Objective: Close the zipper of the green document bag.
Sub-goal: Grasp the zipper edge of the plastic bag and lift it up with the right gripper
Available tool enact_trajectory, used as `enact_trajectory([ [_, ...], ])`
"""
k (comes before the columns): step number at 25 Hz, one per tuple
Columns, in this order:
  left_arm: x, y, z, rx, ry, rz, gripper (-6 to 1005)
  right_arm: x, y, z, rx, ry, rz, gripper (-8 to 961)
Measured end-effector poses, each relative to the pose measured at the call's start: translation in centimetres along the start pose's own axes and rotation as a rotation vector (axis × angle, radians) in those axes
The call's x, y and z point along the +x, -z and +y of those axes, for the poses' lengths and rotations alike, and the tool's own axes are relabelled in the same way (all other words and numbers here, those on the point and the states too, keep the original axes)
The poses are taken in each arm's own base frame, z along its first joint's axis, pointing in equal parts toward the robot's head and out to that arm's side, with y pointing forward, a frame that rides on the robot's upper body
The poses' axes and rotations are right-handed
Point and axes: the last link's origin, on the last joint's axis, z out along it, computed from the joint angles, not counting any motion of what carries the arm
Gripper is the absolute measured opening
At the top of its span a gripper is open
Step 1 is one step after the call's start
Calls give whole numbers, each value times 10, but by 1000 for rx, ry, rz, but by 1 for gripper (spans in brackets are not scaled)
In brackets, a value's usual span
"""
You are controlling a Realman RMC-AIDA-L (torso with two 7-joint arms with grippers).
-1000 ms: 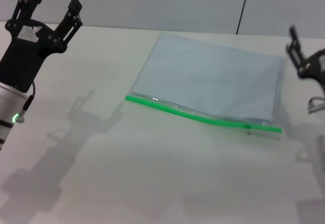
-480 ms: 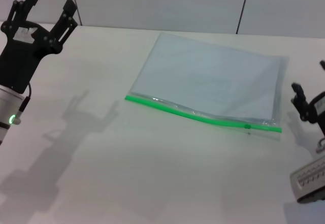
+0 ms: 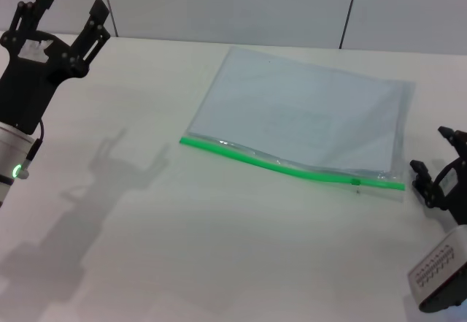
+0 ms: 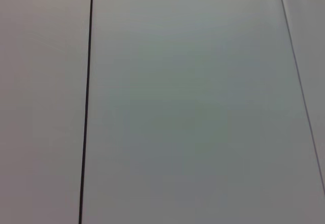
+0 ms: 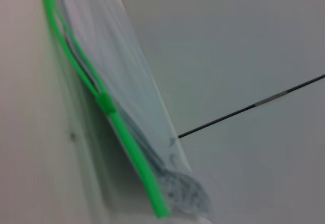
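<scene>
The green document bag (image 3: 306, 114) lies flat on the white table, a pale translucent pouch. Its zipper (image 3: 292, 167) runs along the near long edge, slightly wavy, with the small slider tab (image 3: 355, 182) close to the right end. My right gripper (image 3: 432, 154) hovers low just right of that end, open and holding nothing. The right wrist view shows the zipper (image 5: 117, 122), its slider tab (image 5: 105, 102) and the bag's corner (image 5: 177, 188) from close up. Raised at the far left, well clear of the bag, my left gripper (image 3: 64, 17) is open.
The white table (image 3: 182, 249) stretches in front of and left of the bag. A pale wall with a dark vertical seam (image 3: 349, 9) stands behind it. In the left wrist view there is only a wall panel with a dark seam (image 4: 86, 102).
My right gripper has dropped from beside the bag's far right corner to low beside the zipper's right end. The left arm barely moved. The bag has not moved.
</scene>
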Motion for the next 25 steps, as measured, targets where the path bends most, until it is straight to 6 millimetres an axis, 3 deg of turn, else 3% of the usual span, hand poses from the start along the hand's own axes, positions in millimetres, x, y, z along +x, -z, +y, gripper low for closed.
enact_trajectory([
  [14, 0, 0, 0, 0, 0, -1, 860, -40, -6, 9, -40, 105, -118, 782],
  [24, 0, -1, 0, -1, 0, 0, 858, -52, -13, 6, -41, 111, -155, 770],
  [25, 0, -1, 0, -1, 0, 0, 857, -54, -14, 6, -40, 111, -158, 733],
])
